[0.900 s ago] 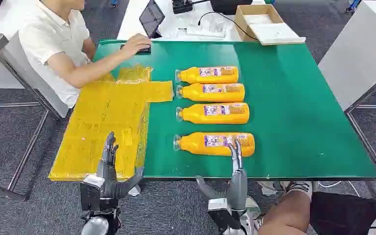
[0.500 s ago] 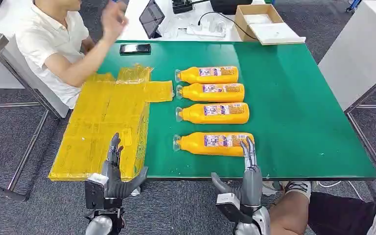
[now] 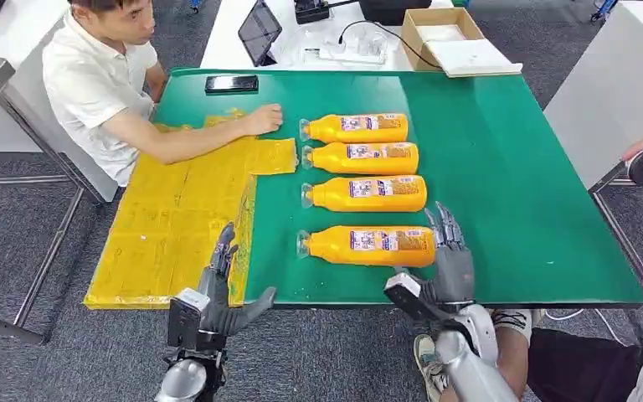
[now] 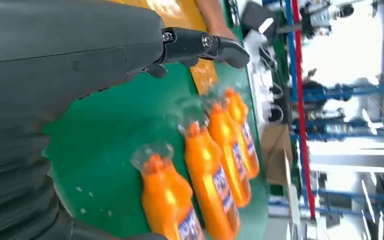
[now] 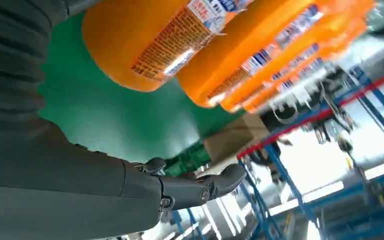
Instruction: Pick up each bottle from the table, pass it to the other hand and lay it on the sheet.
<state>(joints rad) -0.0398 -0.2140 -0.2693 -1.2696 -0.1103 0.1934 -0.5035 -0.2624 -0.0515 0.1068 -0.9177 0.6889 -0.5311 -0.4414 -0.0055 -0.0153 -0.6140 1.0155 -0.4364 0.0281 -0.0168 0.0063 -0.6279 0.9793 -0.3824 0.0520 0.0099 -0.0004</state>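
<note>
Head view: nearest bottle (image 3: 368, 245) just beside right hand (image 3: 445, 260).

In front of me a green table (image 3: 511, 167) is carrying four orange bottles (image 3: 367, 186), lying on their sides in a row, caps pointing at the yellow sheet (image 3: 167, 226) spreading beside them; a black phone (image 3: 231, 83) is resting at the far edge.
</note>
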